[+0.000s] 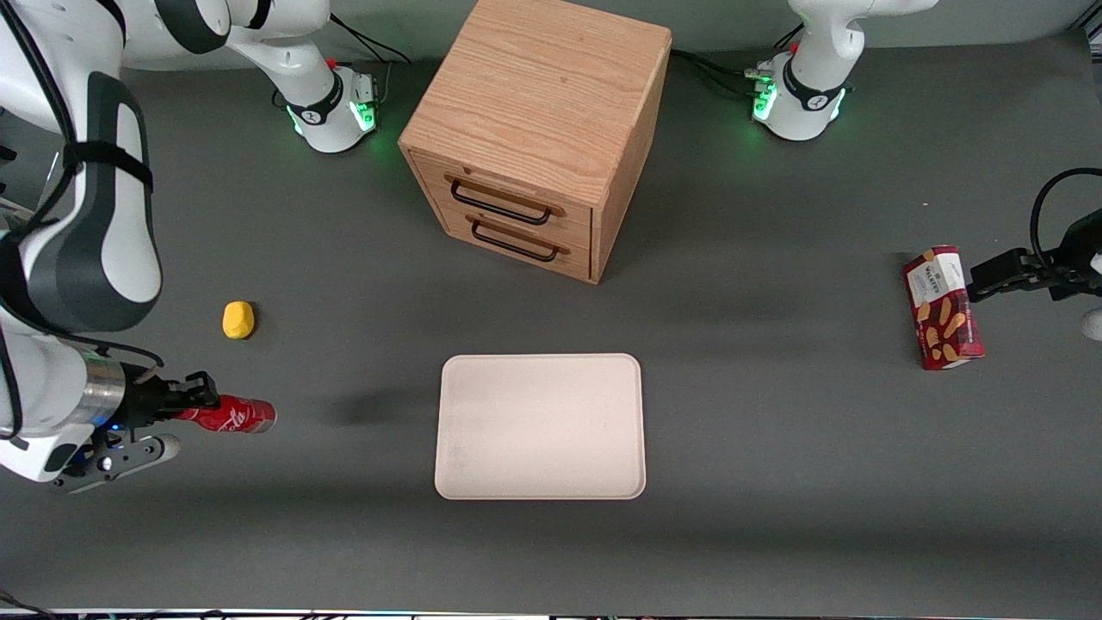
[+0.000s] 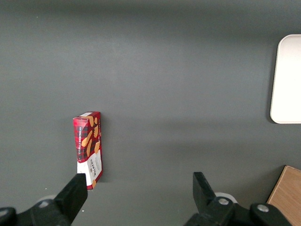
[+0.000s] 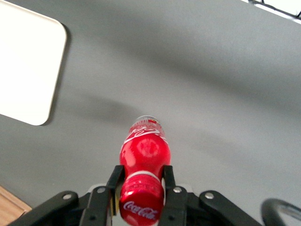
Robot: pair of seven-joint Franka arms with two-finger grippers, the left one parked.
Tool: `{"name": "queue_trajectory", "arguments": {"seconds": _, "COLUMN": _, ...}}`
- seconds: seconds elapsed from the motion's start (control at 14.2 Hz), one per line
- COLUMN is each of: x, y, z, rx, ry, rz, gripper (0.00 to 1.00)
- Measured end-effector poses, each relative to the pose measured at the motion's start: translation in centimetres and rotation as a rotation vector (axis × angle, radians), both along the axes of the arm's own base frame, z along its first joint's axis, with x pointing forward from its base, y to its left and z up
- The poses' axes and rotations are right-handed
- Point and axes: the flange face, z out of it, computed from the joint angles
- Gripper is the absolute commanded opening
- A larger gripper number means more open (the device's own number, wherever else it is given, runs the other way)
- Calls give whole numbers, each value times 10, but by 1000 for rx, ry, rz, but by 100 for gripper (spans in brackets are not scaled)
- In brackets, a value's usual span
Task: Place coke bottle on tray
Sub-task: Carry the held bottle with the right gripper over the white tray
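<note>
— Grey matting covers the whole table [image 1: 775,517]. Biggest thing on it?

— One wooden drawer cabinet [image 1: 538,129] at the upper centre of the front view, with two dark handles on its front. Next in size is one tray [image 1: 541,426], cream and bare, at the lower centre of that view.

— And smaller?

— One red snack box [image 1: 943,308] at the right edge of the front view, toward the parked arm's end. Then one coke bottle [image 1: 231,415] at the lower left, and one small yellow lump [image 1: 238,319] just above it in the frame.

— Who has the bottle?

— The gripper [image 1: 194,401], low at the left edge of the front view. In the right wrist view its fingers [image 3: 114,181] are closed to the width of the bottle's neck, clamped just below the red cap, with the clear base pointing away toward the table.

— So which step is this?

— I'd judge the grasp done and the carry under way; bottle and tray are well apart. The next move calls for a sideways traverse until the bottle is over the tray, then lowering and releasing inside the rim.
</note>
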Motion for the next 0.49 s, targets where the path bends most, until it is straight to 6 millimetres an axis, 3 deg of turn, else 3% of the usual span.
{"name": "queue_trajectory", "arguments": {"seconds": 0.21, "x": -12, "y": 37, "z": 37, "rx": 10, "ry": -33, "rz": -24, "gripper": 0}}
{"name": "queue_trajectory", "arguments": {"seconds": 0.49, "x": -36, "y": 145, "z": 53, "rx": 64, "ry": -33, "rz": -138, "gripper": 0}}
